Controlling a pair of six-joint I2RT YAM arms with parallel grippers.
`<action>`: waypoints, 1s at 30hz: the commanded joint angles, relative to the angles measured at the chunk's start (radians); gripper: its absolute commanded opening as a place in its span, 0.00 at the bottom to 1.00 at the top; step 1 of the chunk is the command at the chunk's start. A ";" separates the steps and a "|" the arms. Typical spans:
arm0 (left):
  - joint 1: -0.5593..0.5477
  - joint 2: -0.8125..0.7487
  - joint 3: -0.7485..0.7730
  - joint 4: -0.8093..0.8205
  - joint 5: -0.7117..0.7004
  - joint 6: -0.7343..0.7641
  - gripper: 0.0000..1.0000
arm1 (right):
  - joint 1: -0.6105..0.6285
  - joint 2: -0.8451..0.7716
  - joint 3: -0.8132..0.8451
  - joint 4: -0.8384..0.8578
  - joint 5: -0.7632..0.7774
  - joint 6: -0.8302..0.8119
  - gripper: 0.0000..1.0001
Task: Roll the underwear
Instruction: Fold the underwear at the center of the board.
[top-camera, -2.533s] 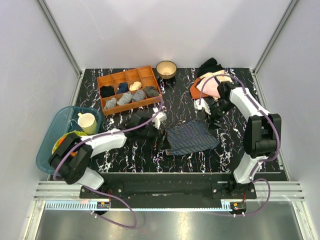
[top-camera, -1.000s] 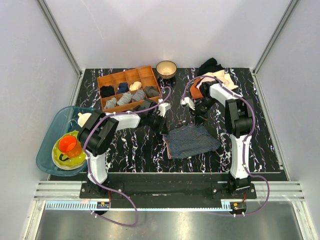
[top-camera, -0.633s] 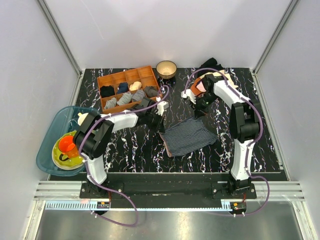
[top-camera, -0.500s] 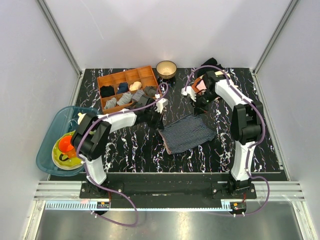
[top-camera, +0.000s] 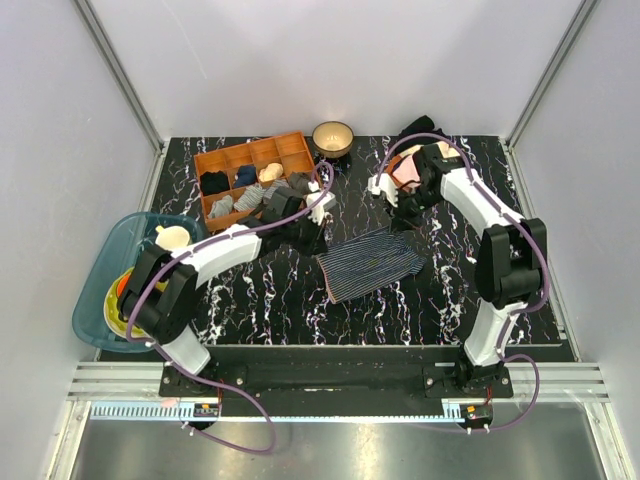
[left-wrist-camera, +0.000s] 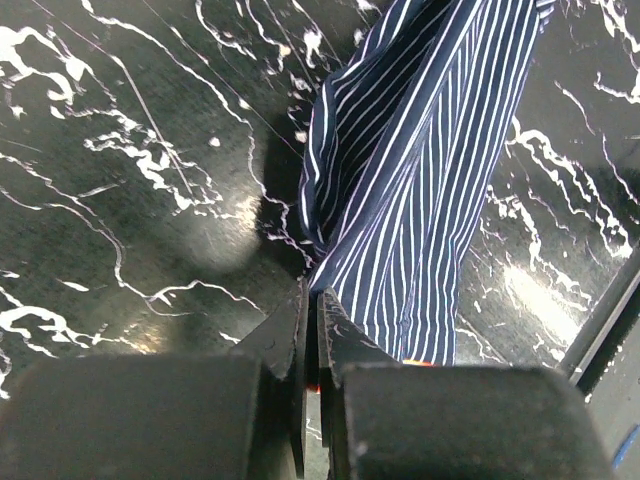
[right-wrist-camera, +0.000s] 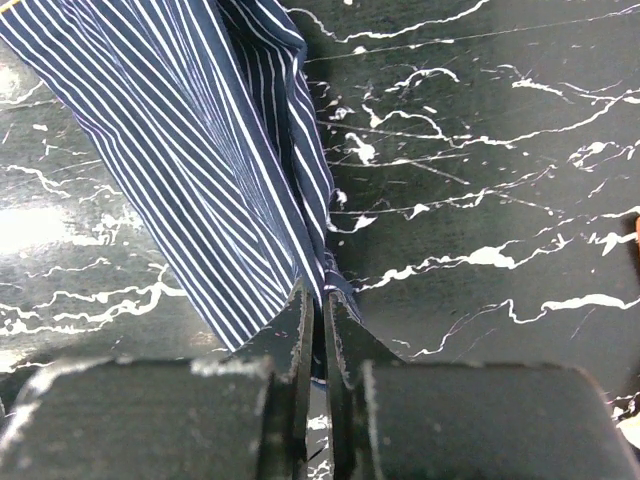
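So, nearest to us, both arms reach out from their bases over the black marbled table (top-camera: 250, 300). The underwear (top-camera: 372, 263) sits around the middle of it, slightly right of centre. It's navy with thin pale pinstripes, spread mostly flat and turned at a bit of an angle.

We've got the left fingers (top-camera: 317, 240) on its far left corner. In the left wrist view they're (left-wrist-camera: 298, 320) squeezed nearly together with the striped cloth (left-wrist-camera: 420, 170) pinched in between, and a sliver of reddish edge pokes out right beside them. The cloth there looks raised a little off the table, with a shadow under it.

The right fingers (top-camera: 405, 224) are on the far right corner. It's the same story in the right wrist view: the fingers (right-wrist-camera: 300, 320) are clamped narrow on the hem, and the fabric (right-wrist-camera: 200, 150) fans away from them in folds.

Off to the left, a blue see-through tub (top-camera: 98, 275) hangs at the table's edge with a cream cup (top-camera: 173, 237) in it.

Farther back on the left there's a brown wooden tray (top-camera: 255, 149) with compartments, several of them holding small cloth rolls (top-camera: 250, 197). A tan bowl (top-camera: 332, 137) sits just beyond its right end. In the far right corner there's a pile of garments (top-camera: 421, 130) in black, pink and cream, partly hidden behind the right arm.
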 joint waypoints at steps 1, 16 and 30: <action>-0.043 -0.050 -0.032 0.015 -0.044 0.034 0.00 | 0.001 -0.097 -0.076 0.043 -0.012 -0.005 0.00; -0.224 -0.078 -0.050 -0.040 -0.285 0.046 0.00 | -0.002 -0.212 -0.353 0.162 0.053 -0.042 0.00; -0.384 -0.044 -0.089 -0.013 -0.489 -0.024 0.00 | -0.029 -0.240 -0.495 0.224 0.077 -0.093 0.00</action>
